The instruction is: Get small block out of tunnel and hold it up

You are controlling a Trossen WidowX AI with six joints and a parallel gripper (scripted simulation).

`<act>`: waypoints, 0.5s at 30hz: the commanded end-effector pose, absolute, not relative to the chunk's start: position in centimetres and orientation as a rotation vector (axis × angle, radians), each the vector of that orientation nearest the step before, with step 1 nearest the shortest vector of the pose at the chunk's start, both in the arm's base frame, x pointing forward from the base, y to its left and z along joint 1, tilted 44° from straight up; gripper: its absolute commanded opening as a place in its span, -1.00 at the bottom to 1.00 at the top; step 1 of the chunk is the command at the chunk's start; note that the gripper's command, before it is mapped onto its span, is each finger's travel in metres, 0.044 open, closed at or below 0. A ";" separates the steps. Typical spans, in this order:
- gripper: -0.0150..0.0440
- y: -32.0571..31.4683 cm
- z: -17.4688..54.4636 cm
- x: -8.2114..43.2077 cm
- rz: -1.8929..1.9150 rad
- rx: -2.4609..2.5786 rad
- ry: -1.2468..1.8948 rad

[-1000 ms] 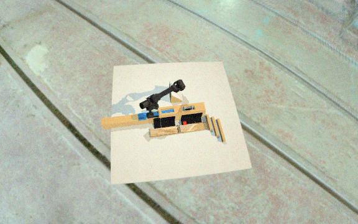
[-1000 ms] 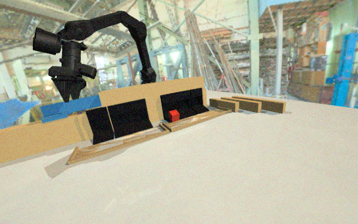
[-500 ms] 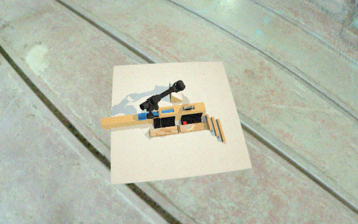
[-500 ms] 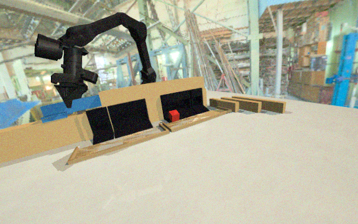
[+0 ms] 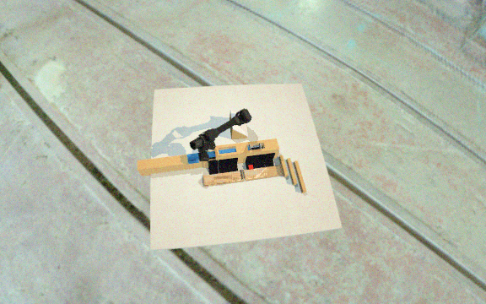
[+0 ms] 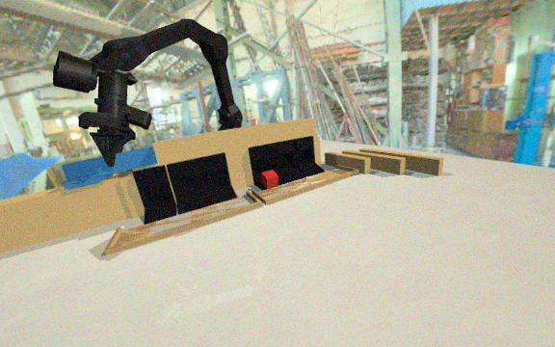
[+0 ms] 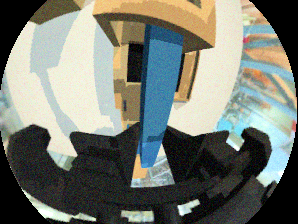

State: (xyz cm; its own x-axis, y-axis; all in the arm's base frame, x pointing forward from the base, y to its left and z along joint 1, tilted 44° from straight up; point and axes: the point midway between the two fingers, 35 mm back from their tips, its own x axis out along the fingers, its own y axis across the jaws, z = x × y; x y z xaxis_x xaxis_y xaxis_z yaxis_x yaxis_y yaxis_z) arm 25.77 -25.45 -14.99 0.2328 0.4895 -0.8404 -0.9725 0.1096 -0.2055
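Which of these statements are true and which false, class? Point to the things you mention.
1. The small red cube (image 5: 251, 167) (image 6: 270, 179) is outside the wooden tunnel (image 5: 241, 161) (image 6: 239, 169) (image 7: 200, 30). False: it sits in a black opening.
2. The long blue handle (image 5: 193, 159) (image 6: 82, 174) (image 7: 162, 65) runs between the fingers of the black gripper (image 5: 203, 158) (image 6: 110, 165) (image 7: 149, 124). True.
3. Three wooden rods (image 5: 291, 171) (image 6: 387, 163) lie on the tunnel's roof. False: they are on the pale table (image 5: 243, 215) (image 6: 355, 265) (image 7: 220, 60).
4. The gripper points downward. True.

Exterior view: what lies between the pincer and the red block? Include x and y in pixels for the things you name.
Between the pincer (image 5: 203, 159) (image 6: 110, 166) (image 7: 149, 124) and the red block (image 5: 251, 167) (image 6: 270, 179) lie the left black window (image 5: 228, 165) (image 6: 199, 184) and the tan wall strip (image 5: 241, 162) (image 6: 240, 170) beside it, as the exterior view shows.
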 end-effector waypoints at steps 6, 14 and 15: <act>-0.49 -24.8 -14.5 25.7 1.203 -0.874 0.687; -0.49 -22.8 -13.0 25.8 1.203 -0.869 0.685; -0.49 -22.5 -12.8 25.8 1.203 -0.869 0.685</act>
State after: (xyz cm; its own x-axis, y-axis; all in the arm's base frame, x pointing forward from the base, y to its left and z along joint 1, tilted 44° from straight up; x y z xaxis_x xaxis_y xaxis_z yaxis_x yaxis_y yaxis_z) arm 25.50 -23.92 -13.59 0.2265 0.4816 -0.8466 -0.9740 0.1129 -0.1964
